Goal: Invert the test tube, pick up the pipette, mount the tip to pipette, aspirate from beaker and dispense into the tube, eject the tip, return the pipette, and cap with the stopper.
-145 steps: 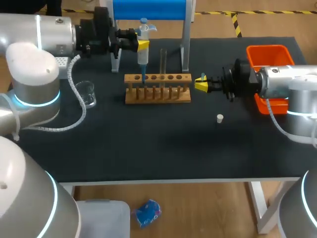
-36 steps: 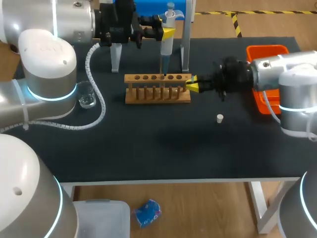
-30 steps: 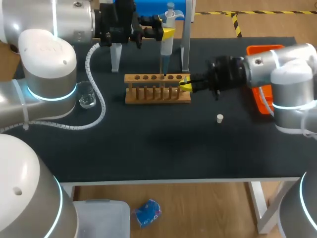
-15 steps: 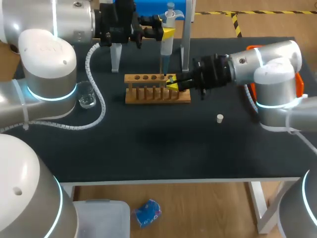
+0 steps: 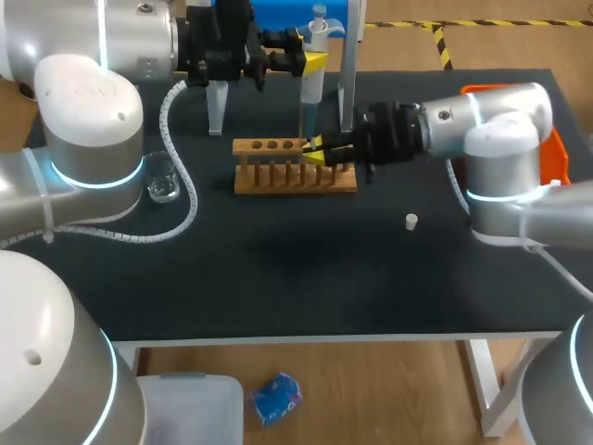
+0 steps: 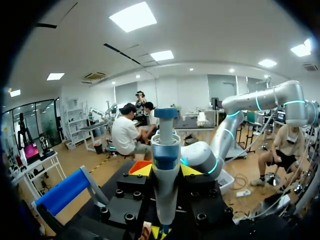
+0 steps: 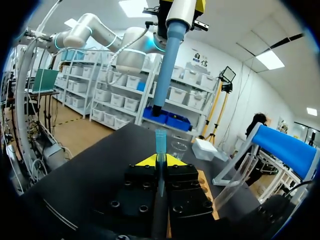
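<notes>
My left gripper (image 5: 313, 63) is shut on the white and blue pipette (image 5: 309, 88), which it holds upright over the wooden rack (image 5: 278, 176). In the left wrist view the pipette (image 6: 165, 175) stands between the yellow fingers (image 6: 144, 171). My right gripper (image 5: 316, 152) is shut on a small blue tip (image 7: 160, 144), upright just under the pipette's shaft (image 7: 167, 60) with a small gap. A clear test tube (image 7: 232, 184) stands in the rack beside the right gripper. The beaker (image 5: 163, 176) is left of the rack. The white stopper (image 5: 411, 221) lies on the mat to the right.
The pipette stand with its blue top (image 5: 347, 79) rises just behind the rack. An orange bin (image 5: 484, 91) sits at the far right, mostly behind my right arm. A white tip box (image 7: 206, 148) lies beyond the beaker (image 7: 179, 148) in the right wrist view.
My right arm has swung left along the rack with the tip and now holds it under the pipette. The left arm with the pipette has moved up and to the right, then kept still.
</notes>
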Robot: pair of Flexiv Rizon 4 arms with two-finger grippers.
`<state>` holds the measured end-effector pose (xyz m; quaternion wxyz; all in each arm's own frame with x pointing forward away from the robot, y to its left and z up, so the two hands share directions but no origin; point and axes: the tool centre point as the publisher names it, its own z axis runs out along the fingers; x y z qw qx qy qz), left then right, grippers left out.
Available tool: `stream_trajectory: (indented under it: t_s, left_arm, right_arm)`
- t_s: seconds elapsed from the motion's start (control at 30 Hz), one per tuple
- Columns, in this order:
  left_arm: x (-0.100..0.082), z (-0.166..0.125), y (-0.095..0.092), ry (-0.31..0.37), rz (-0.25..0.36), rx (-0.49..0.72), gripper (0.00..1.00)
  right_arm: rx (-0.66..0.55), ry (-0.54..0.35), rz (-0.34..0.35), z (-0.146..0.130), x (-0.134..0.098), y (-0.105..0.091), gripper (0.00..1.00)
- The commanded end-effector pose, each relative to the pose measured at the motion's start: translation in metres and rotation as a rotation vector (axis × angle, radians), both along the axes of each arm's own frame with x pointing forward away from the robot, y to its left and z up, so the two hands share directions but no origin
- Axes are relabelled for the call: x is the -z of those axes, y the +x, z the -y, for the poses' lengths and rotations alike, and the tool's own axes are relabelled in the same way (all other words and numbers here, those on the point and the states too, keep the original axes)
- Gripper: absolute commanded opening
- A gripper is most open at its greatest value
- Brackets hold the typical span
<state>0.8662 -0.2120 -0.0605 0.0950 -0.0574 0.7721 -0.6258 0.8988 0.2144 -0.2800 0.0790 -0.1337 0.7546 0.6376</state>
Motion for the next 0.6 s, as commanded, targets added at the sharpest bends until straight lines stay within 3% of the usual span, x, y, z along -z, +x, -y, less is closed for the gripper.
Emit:
stream_trajectory:
  t_s: [0.03,0.6]
  left_arm:
    - [0.0006,-0.0009,-0.0002,-0.004,0.002,0.003,0.00]
    - [0.0006,-0.0009,-0.0002,-0.004,0.002,0.003,0.00]
  right_arm:
    - [-0.006,0.011,-0.001,-0.0059,-0.0012,0.0040,0.00]
    - [-0.017,0.028,0.005,-0.0038,-0.0112,-0.0057,0.00]
